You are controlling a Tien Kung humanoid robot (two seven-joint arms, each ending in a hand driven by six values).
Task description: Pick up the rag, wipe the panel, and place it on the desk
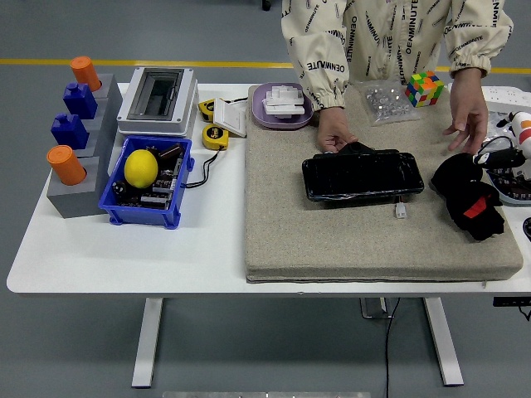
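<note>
A glossy black panel (361, 176) lies flat on the grey felt mat (332, 240), near its middle. A crumpled black rag (466, 197) with a red tag lies on the mat's right edge, just right of the panel. A person stands at the far side. One hand (334, 137) rests on the panel's far left edge. The other hand (467, 116) hovers above the mat, just behind the rag. Only the right robot arm is in view.
A blue bin (148, 207) with a lemon (141, 167), a grey stand (76, 178) with blue and orange blocks, a white box (158, 101), yellow tape measures (215, 137), a purple tray (283, 104), a bag of screws (386, 101) and a colour cube (424, 88) stand around. A small white connector (401, 211) lies by the panel.
</note>
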